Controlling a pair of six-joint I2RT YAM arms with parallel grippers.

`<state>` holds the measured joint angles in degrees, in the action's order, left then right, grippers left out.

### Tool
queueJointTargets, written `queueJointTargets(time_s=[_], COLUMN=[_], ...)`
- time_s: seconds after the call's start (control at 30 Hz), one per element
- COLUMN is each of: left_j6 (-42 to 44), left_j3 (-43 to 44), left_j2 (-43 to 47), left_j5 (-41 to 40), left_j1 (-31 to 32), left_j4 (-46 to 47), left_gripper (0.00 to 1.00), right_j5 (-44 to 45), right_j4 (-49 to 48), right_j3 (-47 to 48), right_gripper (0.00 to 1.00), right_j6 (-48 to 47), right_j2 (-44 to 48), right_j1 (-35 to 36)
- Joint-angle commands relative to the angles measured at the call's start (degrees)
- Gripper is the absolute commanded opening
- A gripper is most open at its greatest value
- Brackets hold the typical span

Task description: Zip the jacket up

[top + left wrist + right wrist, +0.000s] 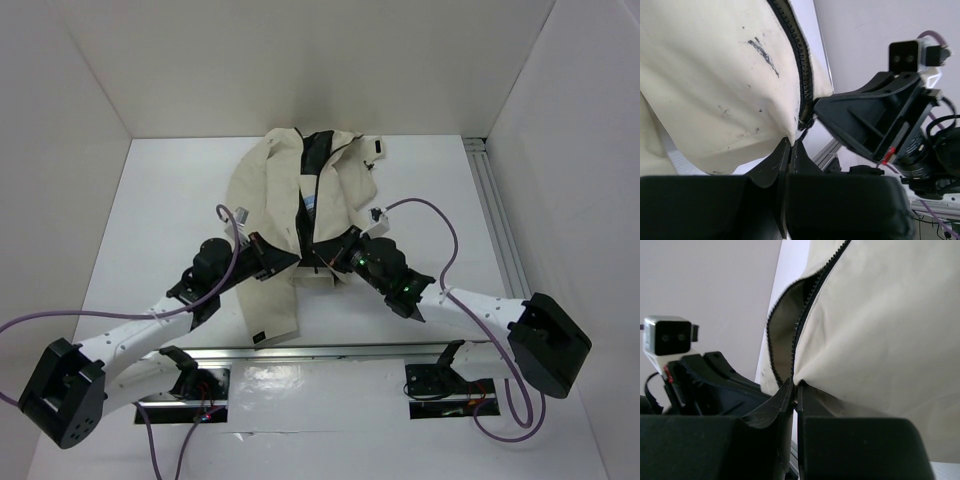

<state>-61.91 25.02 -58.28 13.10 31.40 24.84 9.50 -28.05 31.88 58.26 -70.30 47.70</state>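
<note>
Top external view showed the big cream cloth jacket (265, 190) lying flat near the middle of the white table (170, 200), with its collar toward the far wall. Its front was open at the top, where the black lining (318, 150) and a small white-blue label (310, 204) peeked out. A dark zipper line (309, 228) ran down the front. The bottom end of that line was hidden under the two grippers, which met there. The zipper's slider could not be made out in any view. The sleeves were hard to tell from the rest of the cloth.

The left gripper (285, 262) reached in from one side. The left wrist view showed its two black fingers pressed tight together, pinching the jacket's bottom edge just beside the zipper teeth. Dark smudges marked the cloth there.

The right gripper (337, 260) reached in from the other side. The right wrist view showed its fingers squeezed together too, nipping the cloth at the bottom of the zipper. Above them the two rows of teeth stood apart, with a shadowy gap between.

A purple cable (445, 225) looped above the right arm. A silver metal rail (497, 215) ran along the table's right side.
</note>
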Motion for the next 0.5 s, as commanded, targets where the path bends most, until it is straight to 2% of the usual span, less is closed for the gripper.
queueJointTargets(time_s=[0.0, 0.47], left_j6=[-0.4, 1.2], left_j3=[4.3, 5.4], left_j2=[0.0, -1.7], left_j5=[-0.9, -2.0], left_j1=[0.3, 0.3], left_j4=[4.1, 4.7], left_gripper=[0.0, 0.0], right_j5=[-0.6, -2.2], right_j4=[-5.9, -7.5], right_j3=[-0.8, -0.8], right_gripper=[0.0, 0.0], right_j6=[0.8, 1.3], right_j2=[0.6, 0.5], right_j1=[0.6, 0.6])
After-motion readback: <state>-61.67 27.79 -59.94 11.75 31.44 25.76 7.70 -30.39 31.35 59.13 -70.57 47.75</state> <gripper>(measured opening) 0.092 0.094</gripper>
